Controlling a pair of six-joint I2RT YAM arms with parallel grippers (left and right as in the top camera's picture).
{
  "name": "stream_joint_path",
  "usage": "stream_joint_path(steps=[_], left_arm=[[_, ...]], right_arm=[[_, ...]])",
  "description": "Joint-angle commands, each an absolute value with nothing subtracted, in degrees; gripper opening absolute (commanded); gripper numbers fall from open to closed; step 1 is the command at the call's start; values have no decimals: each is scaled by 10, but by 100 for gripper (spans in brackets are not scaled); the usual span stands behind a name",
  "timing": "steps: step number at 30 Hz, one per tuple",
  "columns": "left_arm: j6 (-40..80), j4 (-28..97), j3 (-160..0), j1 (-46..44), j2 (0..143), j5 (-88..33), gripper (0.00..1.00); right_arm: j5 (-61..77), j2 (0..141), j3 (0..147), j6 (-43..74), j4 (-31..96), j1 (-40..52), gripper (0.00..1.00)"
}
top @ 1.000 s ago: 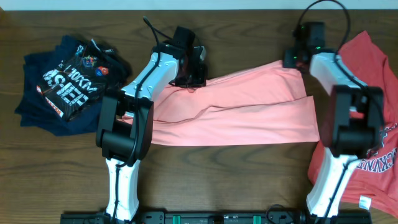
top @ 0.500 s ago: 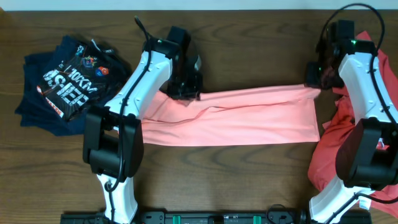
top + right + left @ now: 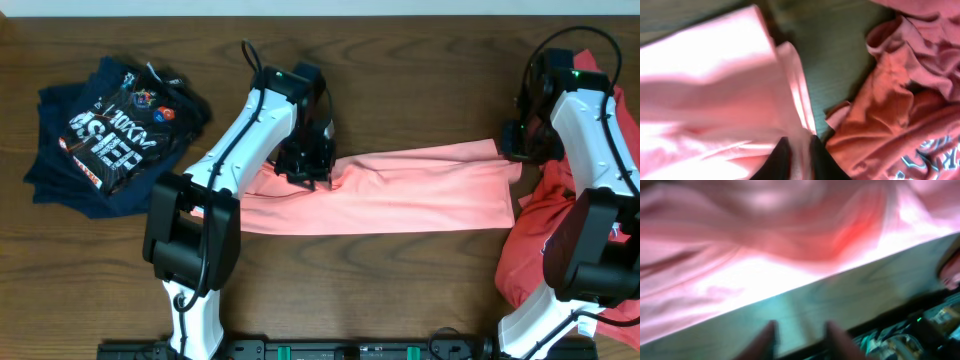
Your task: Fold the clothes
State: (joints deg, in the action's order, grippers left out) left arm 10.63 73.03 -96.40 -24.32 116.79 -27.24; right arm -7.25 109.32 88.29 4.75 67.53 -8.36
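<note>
Salmon-pink T-shirt (image 3: 400,195) lies as a long folded band on the surface (image 3: 400,80), stretched between the two pincers, one end beneath the left arm (image 3: 308,170), the other at the right pincer (image 3: 515,150). The left pincer's fingers stand apart with only bare wood between them, while the right pincer is narrow, a fold of the shirt's edge caught between its fingers. A coral-red shirt (image 3: 518,265) is heaped just beyond the right pincer, and navy garments (image 3: 105,130) lie well apart from the left one.

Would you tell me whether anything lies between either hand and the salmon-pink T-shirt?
Nothing visible does. The left hand is at the upper edge of the salmon-pink T-shirt, and the right hand has its corner between its fingers.
</note>
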Motion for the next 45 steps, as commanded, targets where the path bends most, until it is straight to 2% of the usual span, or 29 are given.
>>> stream_joint_path(steps=[1, 8, 15, 19, 23, 28, 32, 34, 37, 38, 45], left_arm=[[110, 753, -958, -247, 1169, -253, 55], [110, 800, -958, -247, 1169, -171, 52], [112, 657, -958, -255, 1169, -234, 53], [112, 583, -958, -275, 1172, -227, 63], [112, 559, -958, -295, 1188, -199, 64], [112, 560, -958, -313, 1219, -199, 63], [112, 576, -958, -325, 1237, -199, 43], [112, 588, -958, -330, 1242, -198, 39], [112, 604, -949, -333, 1243, -179, 9], [113, 618, -948, -333, 1243, -170, 6], [157, 714, -948, -332, 1239, -117, 7]], right_arm=[[-106, 1094, 878, 51, 688, -91, 27], [-113, 1094, 877, 51, 717, -108, 36], [-64, 1094, 866, 51, 716, -112, 39], [-53, 1094, 854, 49, 714, -112, 44], [-53, 1094, 837, 39, 714, -112, 49], [-53, 1094, 817, 40, 698, -112, 49], [-53, 1094, 808, 40, 694, -113, 49], [-53, 1094, 808, 40, 694, -113, 49], [-53, 1094, 808, 40, 694, -113, 49], [-53, 1094, 808, 40, 694, -113, 49], [-53, 1094, 808, 40, 689, -113, 49]])
